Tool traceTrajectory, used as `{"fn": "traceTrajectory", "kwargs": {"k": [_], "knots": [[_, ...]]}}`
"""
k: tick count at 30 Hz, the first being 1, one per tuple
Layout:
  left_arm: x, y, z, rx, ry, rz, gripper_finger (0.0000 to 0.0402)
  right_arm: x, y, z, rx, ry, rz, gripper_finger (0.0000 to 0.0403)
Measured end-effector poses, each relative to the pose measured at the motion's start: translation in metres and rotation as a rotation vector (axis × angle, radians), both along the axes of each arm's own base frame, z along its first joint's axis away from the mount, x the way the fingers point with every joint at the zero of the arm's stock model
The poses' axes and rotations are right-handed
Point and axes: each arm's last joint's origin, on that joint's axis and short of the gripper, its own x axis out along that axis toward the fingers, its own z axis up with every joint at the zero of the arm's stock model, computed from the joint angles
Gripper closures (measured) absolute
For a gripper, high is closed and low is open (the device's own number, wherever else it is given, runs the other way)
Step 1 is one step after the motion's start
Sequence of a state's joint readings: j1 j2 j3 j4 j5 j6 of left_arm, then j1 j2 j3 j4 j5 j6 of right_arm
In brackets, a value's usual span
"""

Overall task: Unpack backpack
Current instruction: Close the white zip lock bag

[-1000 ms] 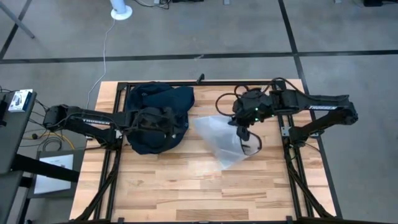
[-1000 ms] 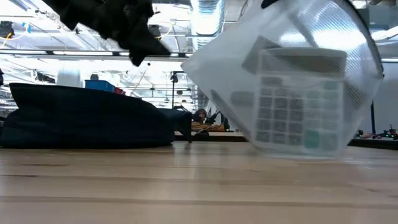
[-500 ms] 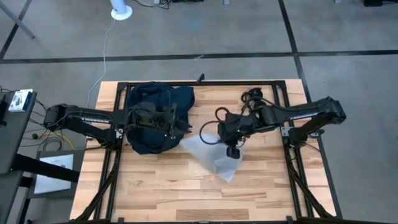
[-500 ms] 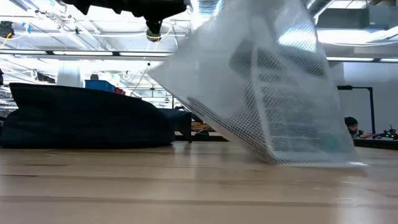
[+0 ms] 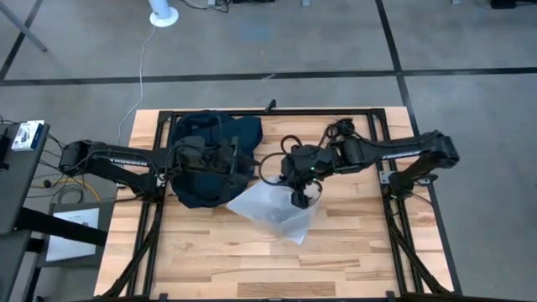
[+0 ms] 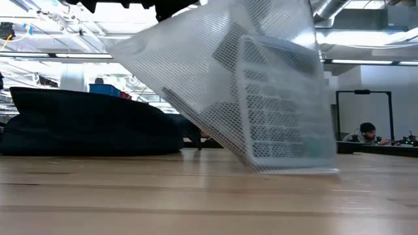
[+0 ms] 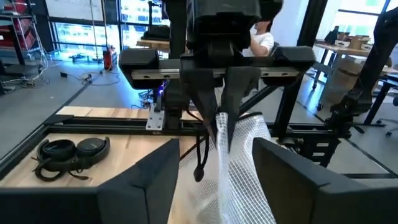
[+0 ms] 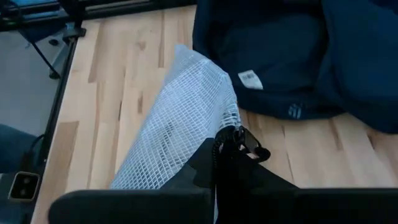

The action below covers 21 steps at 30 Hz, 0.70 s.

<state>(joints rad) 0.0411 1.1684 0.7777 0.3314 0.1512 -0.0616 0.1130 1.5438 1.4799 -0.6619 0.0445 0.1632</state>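
Note:
The dark navy backpack point(image 5: 205, 151) lies flat on the table's far left part, also seen as a low dark mound point(image 6: 91, 124) in the low view. My left gripper point(image 5: 235, 159) hovers open above the backpack's right edge, its fingers facing the mesh bag. At the table's middle my right gripper point(image 5: 300, 193) is shut on a clear mesh bag point(image 5: 273, 210) that holds a calculator point(image 6: 281, 98). The bag fills much of the low view. My right gripper pinches the mesh bag's upper corner point(image 8: 219, 127), beside its zipper pull point(image 8: 247, 142), between its two fingers. The fingers come from above, pointing down. The bag hangs slanted below them, and its lower end point(image 6: 294, 168) reaches the tabletop.
Black headphones point(image 7: 71, 152) lie on the table's far right part, behind my right arm point(image 5: 386, 151). Black frame rails point(image 5: 394, 226) run along the table's left, right and far sides. Bare wood point(image 5: 252, 260) stretches along the near half. People sit in the room beyond.
My right gripper has carried the mesh bag toward the table's left and a little nearer. The bag has swung and come down until its lower end meets the wood. My left gripper has risen and shifted right, off the backpack's middle toward its right edge.

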Motion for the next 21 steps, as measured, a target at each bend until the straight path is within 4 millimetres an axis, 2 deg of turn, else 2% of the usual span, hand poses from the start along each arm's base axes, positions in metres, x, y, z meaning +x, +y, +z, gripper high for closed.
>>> {"fn": "traceTrajectory", "kwargs": {"k": [5,11,21], "knots": [[0.019,-0.011,-0.018,-0.017,0.058,-0.039,0.0197,0.013,0.000,-0.002,-0.008,0.004,0.002,0.0403],[0.040,-0.018,-0.011,-0.011,0.103,-0.058,0.0196,0.022,0.001,-0.011,-0.017,0.023,0.007,0.0403],[0.044,-0.021,-0.015,0.057,0.192,0.053,0.0196,0.022,0.008,-0.007,-0.035,-0.006,0.033,0.0403]]}}
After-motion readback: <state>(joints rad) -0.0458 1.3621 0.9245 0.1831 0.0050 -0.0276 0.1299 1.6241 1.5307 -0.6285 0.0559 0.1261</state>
